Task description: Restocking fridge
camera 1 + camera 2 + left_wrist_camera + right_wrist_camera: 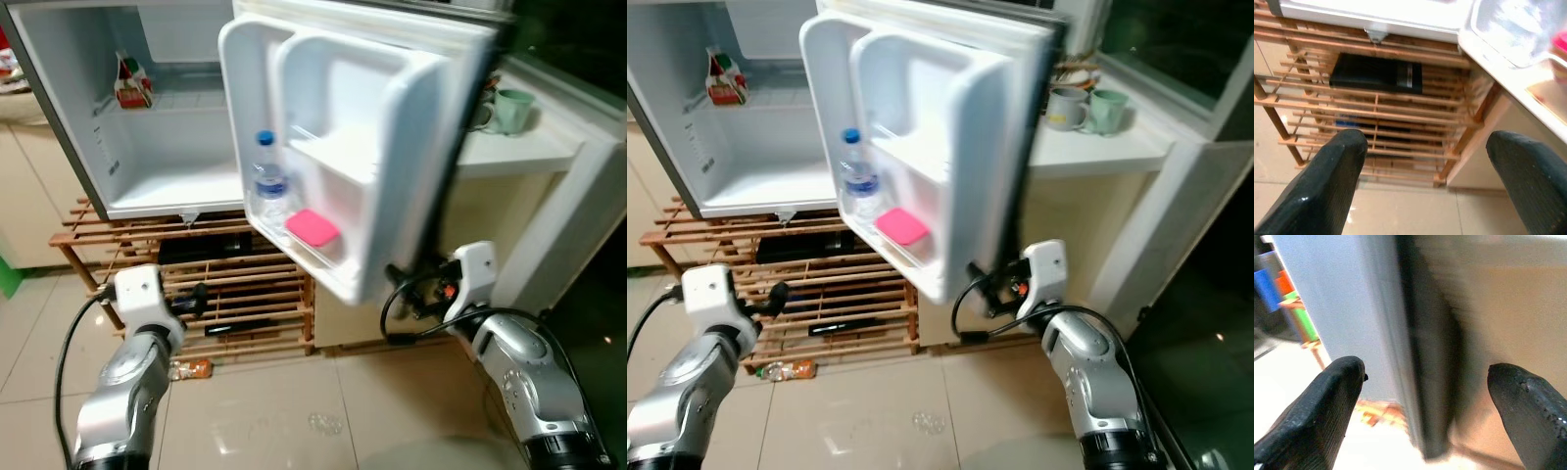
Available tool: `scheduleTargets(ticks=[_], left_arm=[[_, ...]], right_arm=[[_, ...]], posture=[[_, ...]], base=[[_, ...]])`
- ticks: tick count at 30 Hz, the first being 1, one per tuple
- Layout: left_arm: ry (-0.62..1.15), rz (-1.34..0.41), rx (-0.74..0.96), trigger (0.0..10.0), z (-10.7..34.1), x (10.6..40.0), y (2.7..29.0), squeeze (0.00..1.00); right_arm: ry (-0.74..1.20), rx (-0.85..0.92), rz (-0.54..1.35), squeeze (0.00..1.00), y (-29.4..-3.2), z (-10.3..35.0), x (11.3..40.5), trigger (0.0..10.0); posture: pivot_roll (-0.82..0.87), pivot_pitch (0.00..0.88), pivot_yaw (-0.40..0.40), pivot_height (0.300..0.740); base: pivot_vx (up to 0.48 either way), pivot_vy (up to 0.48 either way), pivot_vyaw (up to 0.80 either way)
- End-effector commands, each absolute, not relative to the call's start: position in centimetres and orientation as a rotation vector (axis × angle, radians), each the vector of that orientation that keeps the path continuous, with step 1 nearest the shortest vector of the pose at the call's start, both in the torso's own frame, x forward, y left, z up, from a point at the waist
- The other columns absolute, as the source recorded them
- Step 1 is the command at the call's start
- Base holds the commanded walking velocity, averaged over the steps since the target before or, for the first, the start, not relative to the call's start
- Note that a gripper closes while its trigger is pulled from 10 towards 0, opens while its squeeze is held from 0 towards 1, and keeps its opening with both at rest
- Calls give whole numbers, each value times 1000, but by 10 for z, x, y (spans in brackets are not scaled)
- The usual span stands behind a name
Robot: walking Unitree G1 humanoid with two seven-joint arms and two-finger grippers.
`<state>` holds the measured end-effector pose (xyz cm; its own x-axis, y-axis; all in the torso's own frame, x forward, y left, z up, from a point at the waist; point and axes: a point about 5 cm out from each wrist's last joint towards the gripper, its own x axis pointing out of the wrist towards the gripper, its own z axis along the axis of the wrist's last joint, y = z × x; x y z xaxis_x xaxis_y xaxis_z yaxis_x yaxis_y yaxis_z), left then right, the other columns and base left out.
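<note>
Right end effector [1422, 406] astride fridge door [1356, 323] edge — bottle [267, 176] inside.

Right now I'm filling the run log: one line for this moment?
fridge door: open | door shelf: water bottle, pink item | left gripper: open, empty | right gripper: open, at door edge

White fridge, bright pops of colour inside!

White fridge door [392, 117] carries a pink pack [313, 227] and a clear, blue-capped bottle [266, 176]; red-green carton [131, 83] inside, pale green mug [512, 109] on the counter, tan wooden rack [245, 294] below.
</note>
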<state>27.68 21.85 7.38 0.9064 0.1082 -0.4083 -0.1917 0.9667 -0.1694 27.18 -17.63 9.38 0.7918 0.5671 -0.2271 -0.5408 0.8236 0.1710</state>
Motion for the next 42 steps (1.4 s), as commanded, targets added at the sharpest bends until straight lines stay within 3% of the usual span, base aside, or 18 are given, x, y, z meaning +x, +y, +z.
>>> scheduleTargets(ticks=[1,7,11,15,19,22,26,32,42], left_arm=[[469,181,-230,10000,66,276,225,0],[617,196,-265,10000,43,272,235,0],[733,210,-271,10000,18,252,238,0],[829,253,-225,10000,-5,232,247,0],[811,265,-210,10000,-9,231,250,0],[653,213,-101,10000,10,249,249,0],[272,27,-31,10000,72,278,213,0],[89,-107,36,10000,107,280,186,0],[265,-6,11,10000,65,262,206,0]], right_arm=[[300,119,661,0,-180,97,265,10000],[456,59,807,0,-206,88,231,10000],[520,-6,742,0,-230,80,226,10000],[468,-97,565,0,-247,88,246,10000],[386,-99,588,0,-233,104,261,10000],[276,-70,590,0,-210,122,283,10000],[174,2,589,0,-179,128,302,10000],[151,24,657,0,-146,127,309,10000],[67,14,780,0,-95,149,332,10000]], posture=[[-184,0,48,740],[-203,0,65,740],[-212,0,74,740],[-214,0,80,740],[-213,0,81,740],[-204,0,77,740],[-190,0,70,740],[-165,0,61,740],[-151,0,44,740]], base=[[0,0,0],[0,0,0],[0,0,0],[0,0,0],[0,0,0],[0,0,0],[0,0,122],[0,0,549],[0,0,222]])
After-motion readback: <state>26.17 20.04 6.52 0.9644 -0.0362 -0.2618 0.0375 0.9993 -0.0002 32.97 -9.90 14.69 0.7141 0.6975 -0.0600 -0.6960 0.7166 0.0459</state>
